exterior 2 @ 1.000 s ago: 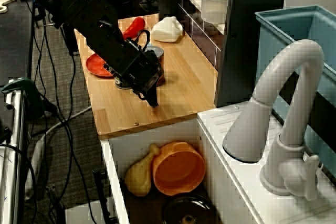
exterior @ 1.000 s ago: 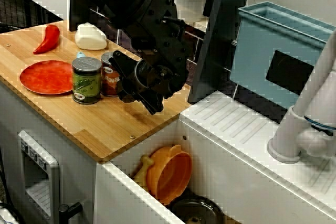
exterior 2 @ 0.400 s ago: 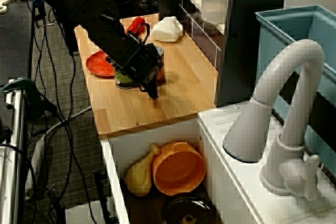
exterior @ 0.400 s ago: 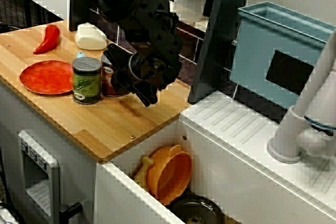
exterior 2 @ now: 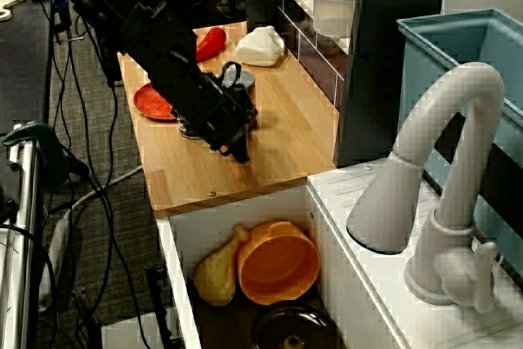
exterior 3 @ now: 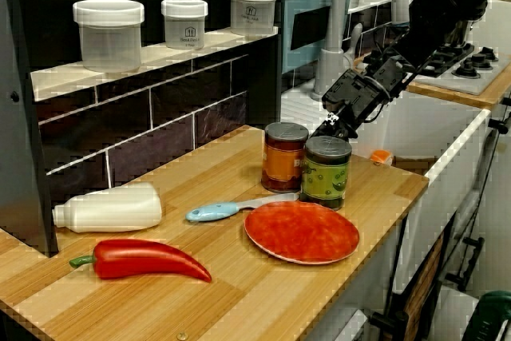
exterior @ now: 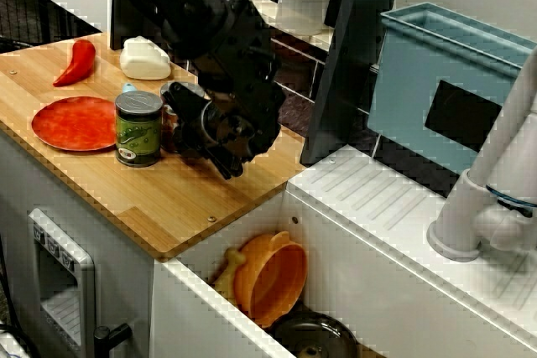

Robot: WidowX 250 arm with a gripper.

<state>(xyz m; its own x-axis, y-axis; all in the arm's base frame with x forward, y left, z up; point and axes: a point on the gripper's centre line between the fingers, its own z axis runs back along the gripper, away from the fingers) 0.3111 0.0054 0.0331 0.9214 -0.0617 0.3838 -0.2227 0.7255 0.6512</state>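
Note:
My black gripper (exterior: 225,165) hangs low over the wooden counter (exterior: 168,199), fingers pointing down, right beside an orange-labelled can (exterior 3: 285,157). A green-labelled can (exterior: 138,127) stands next to that can, on the side away from the gripper. In the view from the counter's far end the gripper (exterior 3: 330,127) sits just behind both cans. Seen from the sink side, the gripper (exterior 2: 239,151) shows as one dark point close to the wood. Nothing shows between the fingers, and their gap is lost in the dark mass.
A red plate (exterior 3: 302,231), a blue-handled knife (exterior 3: 215,212), a red pepper (exterior 3: 144,259) and a white bottle (exterior 3: 108,208) lie farther along the counter. The sink (exterior 2: 180,239) holds an orange bowl (exterior 2: 278,261), a yellow piece (exterior 2: 216,271) and a black pot (exterior 2: 294,328). Faucet (exterior 2: 441,169) and blue bin (exterior: 445,81) stand beyond.
The gripper has swung along the counter toward the two cans and now covers more of the orange-labelled one. The cans and the other objects have not moved.

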